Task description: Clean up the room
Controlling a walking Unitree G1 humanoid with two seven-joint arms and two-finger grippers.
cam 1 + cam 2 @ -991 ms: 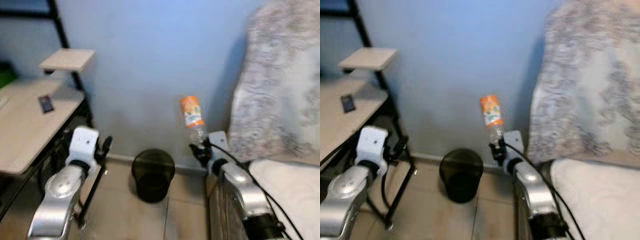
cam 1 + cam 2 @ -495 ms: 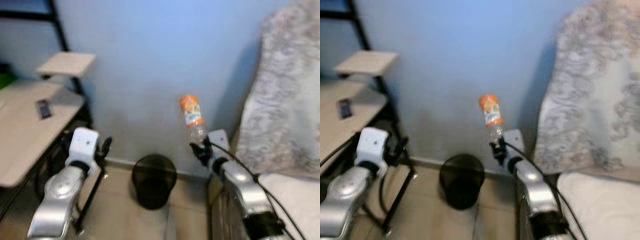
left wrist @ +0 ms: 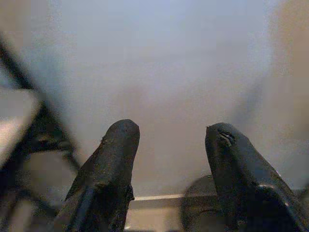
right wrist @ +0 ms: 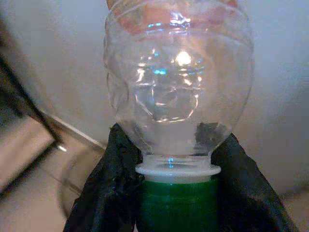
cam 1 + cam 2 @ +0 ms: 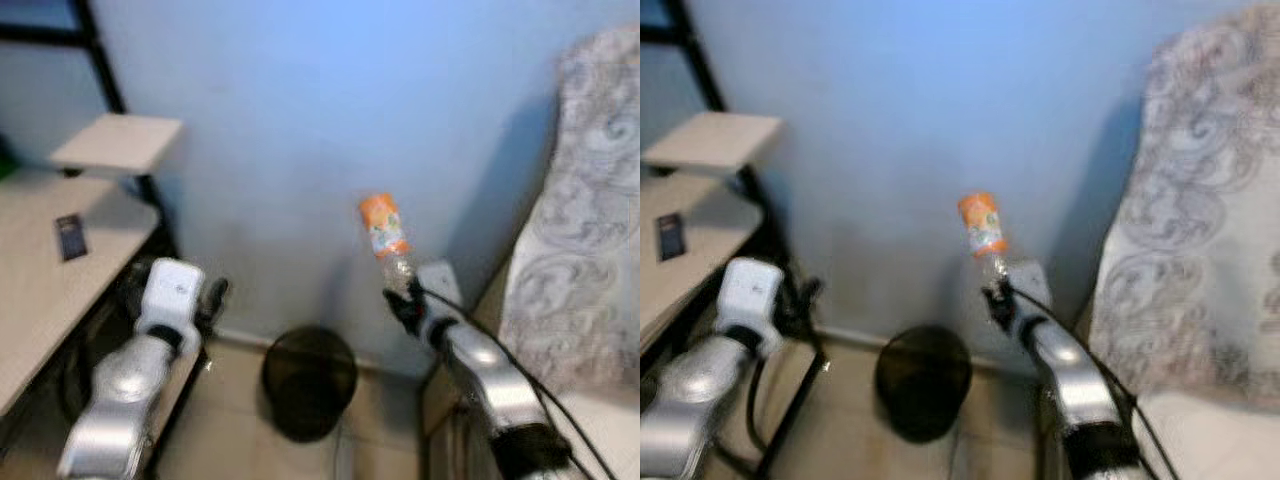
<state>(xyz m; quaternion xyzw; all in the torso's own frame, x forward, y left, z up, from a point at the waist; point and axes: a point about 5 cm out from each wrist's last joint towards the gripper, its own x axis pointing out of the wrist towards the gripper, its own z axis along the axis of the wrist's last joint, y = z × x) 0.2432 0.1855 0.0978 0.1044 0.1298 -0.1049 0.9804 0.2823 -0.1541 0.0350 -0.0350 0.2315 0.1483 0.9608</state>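
My right gripper [image 5: 403, 297] is shut on the neck of a clear plastic bottle [image 5: 384, 232] with an orange label, held bottom-up in the air before the blue wall. In the right wrist view the bottle [image 4: 177, 82] bulges above its green cap [image 4: 176, 200], with a black finger [image 4: 112, 188] on each side. A black mesh waste bin [image 5: 309, 381] stands on the floor below and left of the bottle. My left gripper [image 3: 169, 140] is open with nothing in it, held near the desk's black frame and pointing at the wall.
A light wooden desk [image 5: 40, 290] with a raised shelf [image 5: 116, 142] stands at the left; a small dark phone-like object [image 5: 69, 237] lies on it. A grey patterned blanket [image 5: 590, 240] drapes the bed at the right. Tiled floor [image 5: 240, 440] surrounds the bin.
The view has shifted; the bin now sits lower in the picture. The bottle stays held in my right gripper in the same pose.
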